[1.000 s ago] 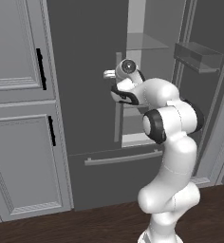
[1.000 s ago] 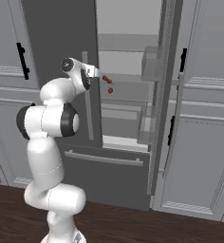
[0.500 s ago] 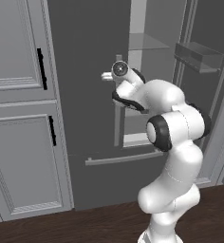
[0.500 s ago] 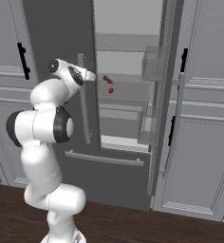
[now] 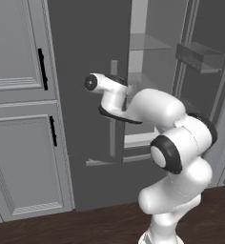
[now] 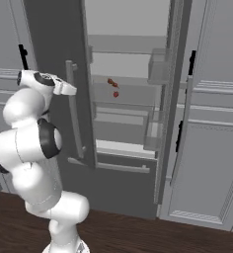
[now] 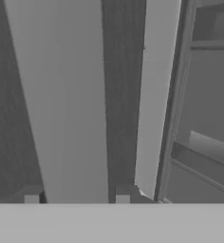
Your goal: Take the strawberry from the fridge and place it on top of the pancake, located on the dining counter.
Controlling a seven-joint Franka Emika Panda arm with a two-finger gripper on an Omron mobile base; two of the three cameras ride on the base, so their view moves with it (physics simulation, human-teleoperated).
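So the strawberry (image 6: 115, 94) is sitting on a glass shelf inside the fridge (image 6: 133, 113), roughly mid-height. You can spot it in the right base view as a tiny red dot against the pale interior. Right next to it, up and to the left, there's a brownish-orange food item (image 6: 111, 82) on the same shelf.

The fridge's right door is swung open with its door bins (image 6: 158, 74) facing in. The left door (image 6: 54, 59) is partly open too, edge-on to you, with its long silver bar handle (image 6: 74, 116) running down it. Light grey cabinets (image 5: 19, 119) with short black handles flank the fridge on both sides, and the floor (image 6: 138, 232) is dark wood.

Your gripper (image 7: 77, 199) is parked up against that left door, well apart from the strawberry. In the hand view the jaws are spread wide with both fingertips (image 7: 31, 199) just peeking up at the bottom, and the silver bar handle rises right between them. Nothing is clamped as far as you can see; the handle sits in the gap, not pinched.
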